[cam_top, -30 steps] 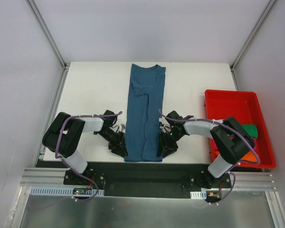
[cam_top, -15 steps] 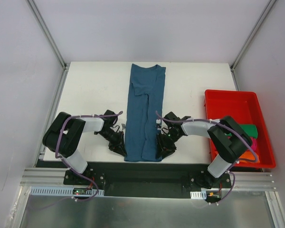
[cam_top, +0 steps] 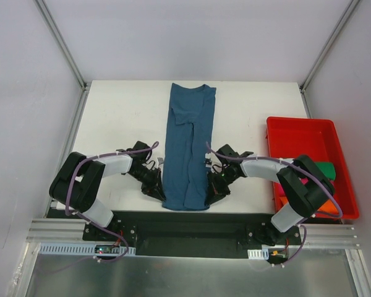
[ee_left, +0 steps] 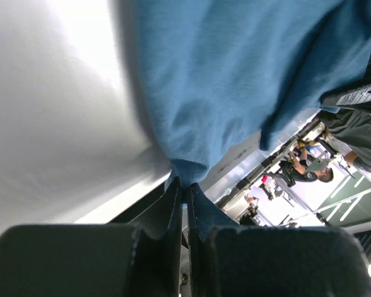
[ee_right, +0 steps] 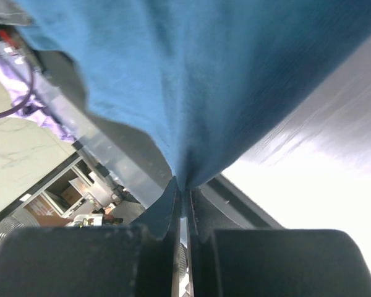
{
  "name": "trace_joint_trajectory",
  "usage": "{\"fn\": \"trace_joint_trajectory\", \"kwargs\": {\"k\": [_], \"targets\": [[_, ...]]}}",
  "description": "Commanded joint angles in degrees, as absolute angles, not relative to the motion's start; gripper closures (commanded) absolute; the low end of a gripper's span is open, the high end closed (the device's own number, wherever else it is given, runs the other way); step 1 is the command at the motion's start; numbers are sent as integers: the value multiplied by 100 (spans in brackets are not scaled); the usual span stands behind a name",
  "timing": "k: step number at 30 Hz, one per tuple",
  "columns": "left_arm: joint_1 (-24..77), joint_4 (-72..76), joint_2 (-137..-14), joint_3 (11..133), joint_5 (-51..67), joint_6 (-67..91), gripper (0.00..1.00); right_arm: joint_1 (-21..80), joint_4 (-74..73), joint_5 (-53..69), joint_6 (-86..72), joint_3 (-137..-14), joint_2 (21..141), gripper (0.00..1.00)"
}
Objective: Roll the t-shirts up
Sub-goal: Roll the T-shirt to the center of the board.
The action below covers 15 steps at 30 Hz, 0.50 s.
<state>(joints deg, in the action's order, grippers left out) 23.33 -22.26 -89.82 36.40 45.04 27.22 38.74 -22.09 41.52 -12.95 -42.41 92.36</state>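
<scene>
A dark teal-blue t-shirt [cam_top: 188, 145], folded into a long narrow strip, lies down the middle of the white table [cam_top: 117, 124]. My left gripper [cam_top: 159, 193] is shut on the strip's near left corner, seen in the left wrist view [ee_left: 187, 185] pinching the blue fabric [ee_left: 235, 80]. My right gripper [cam_top: 209, 195] is shut on the near right corner, seen in the right wrist view [ee_right: 184, 190] pinching the fabric [ee_right: 204, 74]. The near hem is lifted slightly off the table. Green [cam_top: 324, 168] and orange [cam_top: 324, 203] shirts lie in the bin.
A red plastic bin [cam_top: 300, 127] stands at the table's right edge. Metal frame posts rise at the back corners. The table's near edge and the black arm mounting rail [cam_top: 191, 226] lie just below the grippers.
Both grippers have closed on the shirt's near hem. The left arm's elbow has swung lower and outward.
</scene>
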Motion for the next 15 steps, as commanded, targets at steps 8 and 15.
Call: {"fn": "trace_joint_trajectory", "kwargs": {"k": [8,15], "targets": [[2057,-2250,-8701,4113,5001,2769,100,3244,-2856,4535,-739,-4543,8850,99],[1802,-2434,-8727,4262,4922,2725,100,2988,-3006,4518,-642,-4807,9009,99]]}}
